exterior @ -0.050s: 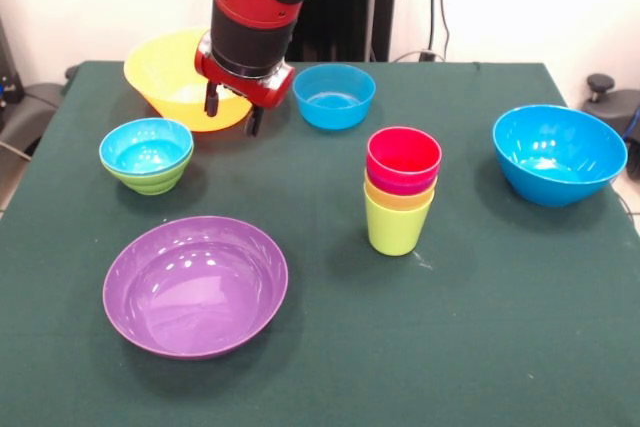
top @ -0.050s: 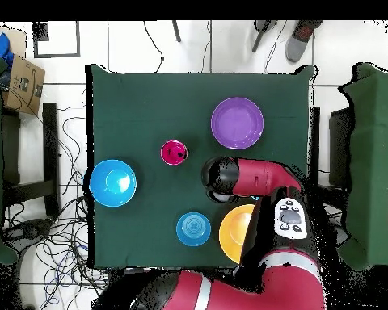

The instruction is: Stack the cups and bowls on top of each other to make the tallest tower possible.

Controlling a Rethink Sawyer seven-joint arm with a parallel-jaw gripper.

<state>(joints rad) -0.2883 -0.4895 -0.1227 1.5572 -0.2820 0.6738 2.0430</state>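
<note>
Red, purple, yellow and lime green cups stand nested as a short tower (exterior @ -0.050s: 402,192) at mid table, lime green lowest; from above only the red top of the tower (top @ -0.050s: 174,152) shows. My gripper (exterior @ -0.050s: 232,113) hangs open and empty in front of the large yellow bowl (exterior @ -0.050s: 170,72), above and right of a small blue bowl nested in a green bowl (exterior @ -0.050s: 146,155). A wide purple bowl (exterior @ -0.050s: 195,285) sits near the front. Another small blue bowl (exterior @ -0.050s: 334,95) is at the back, and a large blue bowl (exterior @ -0.050s: 558,153) at the right.
In the overhead view the arm's end (top @ -0.050s: 220,176) covers the gripper and the blue-in-green pair. There the purple bowl (top @ -0.050s: 237,123), large blue bowl (top @ -0.050s: 112,182), small blue bowl (top @ -0.050s: 193,229) and yellow bowl (top @ -0.050s: 234,234) ring the tower on the green cloth (top @ -0.050s: 141,105).
</note>
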